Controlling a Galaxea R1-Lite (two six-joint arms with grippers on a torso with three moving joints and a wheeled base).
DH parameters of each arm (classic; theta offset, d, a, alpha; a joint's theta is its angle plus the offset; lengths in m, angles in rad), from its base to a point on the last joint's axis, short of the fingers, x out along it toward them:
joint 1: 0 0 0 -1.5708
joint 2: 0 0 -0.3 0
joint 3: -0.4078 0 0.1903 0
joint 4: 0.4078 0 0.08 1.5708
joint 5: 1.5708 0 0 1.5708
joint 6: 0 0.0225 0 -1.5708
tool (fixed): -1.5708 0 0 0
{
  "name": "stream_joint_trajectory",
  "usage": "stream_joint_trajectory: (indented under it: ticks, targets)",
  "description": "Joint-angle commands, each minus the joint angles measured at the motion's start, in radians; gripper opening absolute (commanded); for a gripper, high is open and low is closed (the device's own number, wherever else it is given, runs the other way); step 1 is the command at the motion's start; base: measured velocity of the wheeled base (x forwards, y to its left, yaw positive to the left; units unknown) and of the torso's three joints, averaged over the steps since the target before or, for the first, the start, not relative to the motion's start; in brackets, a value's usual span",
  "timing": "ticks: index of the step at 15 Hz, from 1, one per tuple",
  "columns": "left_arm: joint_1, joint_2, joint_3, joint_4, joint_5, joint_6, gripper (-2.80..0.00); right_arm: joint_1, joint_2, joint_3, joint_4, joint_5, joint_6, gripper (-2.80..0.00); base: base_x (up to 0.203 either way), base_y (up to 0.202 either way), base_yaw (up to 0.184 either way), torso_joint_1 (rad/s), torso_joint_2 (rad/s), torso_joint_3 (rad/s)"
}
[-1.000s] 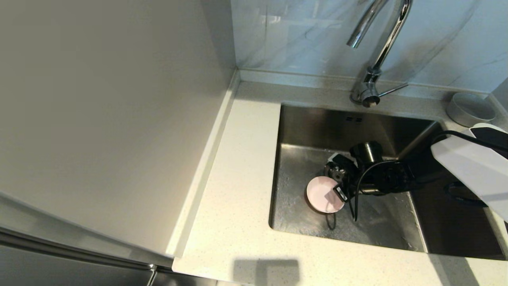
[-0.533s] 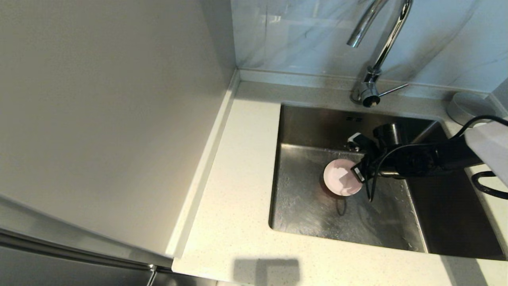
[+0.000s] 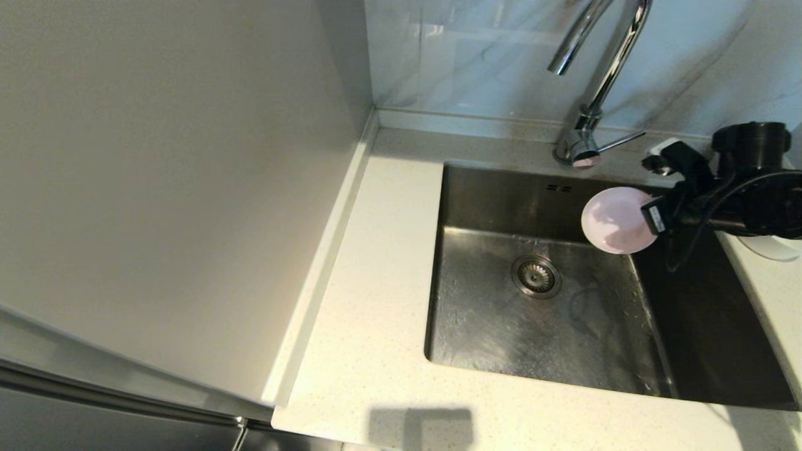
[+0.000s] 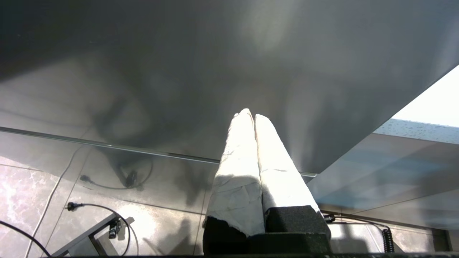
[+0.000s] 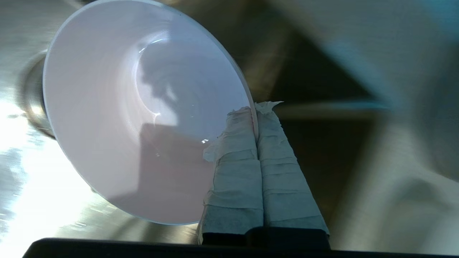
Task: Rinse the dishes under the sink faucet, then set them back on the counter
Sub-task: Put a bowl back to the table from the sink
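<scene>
My right gripper [image 3: 648, 216] is shut on the rim of the pale pink bowl [image 3: 614, 219], which it holds tilted on edge above the back right part of the sink [image 3: 501, 326]. In the right wrist view the taped fingers [image 5: 236, 154] pinch the bowl [image 5: 143, 118] at its edge, one inside and one outside. The chrome faucet [image 3: 601, 69] rises just behind and left of the bowl, its lever [image 3: 620, 141] pointing right. The grey-white bowl is hidden behind my right arm, and part of the white bowl shows below it. My left gripper [image 4: 251, 115] is parked low beside the cabinet, shut and empty.
The drain strainer [image 3: 536, 275] lies bare in the wet sink floor, with two overflow slots [image 3: 559, 187] on the back wall. Speckled counter [image 3: 376, 269] runs left and in front of the sink. A tall panel [image 3: 175, 175] stands on the left.
My right gripper has lifted the pink bowl from the sink floor up and toward the back right. The drain strainer is now uncovered, and the arm now covers the grey-white bowl.
</scene>
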Motion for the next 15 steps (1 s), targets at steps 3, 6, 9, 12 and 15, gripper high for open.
stream_joint_trajectory:
  ticks: [3, 6, 9, 12, 15]
  targets:
    - [0.0, -0.003, 0.0, -0.001, 0.0, -0.001, -2.8, -0.158, -0.248, 0.089, 0.03, 0.006, -0.094, -2.8, 0.0, 0.0, 0.0, 0.0, 0.0, 0.0]
    - [0.0, -0.003, 0.0, -0.001, 0.0, -0.001, -2.8, -0.339, -0.375, 0.164, 0.147, 0.02, -0.189, -2.8, 0.0, 0.0, 0.0, 0.0, 0.0, 0.0]
    - [0.0, -0.003, 0.0, -0.001, 0.0, -0.001, -2.8, -0.467, -0.401, 0.224, 0.174, 0.04, -0.253, -2.8, 0.0, 0.0, 0.0, 0.0, 0.0, 0.0]
    - [0.0, -0.003, 0.0, -0.001, 0.0, -0.001, -2.8, -0.544, -0.381, 0.233, 0.176, 0.046, -0.291, -2.8, 0.0, 0.0, 0.0, 0.0, 0.0, 0.0]
    - [0.0, -0.003, 0.0, -0.001, 0.0, -0.001, -2.8, -0.599, -0.391, 0.258, 0.206, 0.077, -0.335, -2.8, 0.0, 0.0, 0.0, 0.0, 0.0, 0.0]
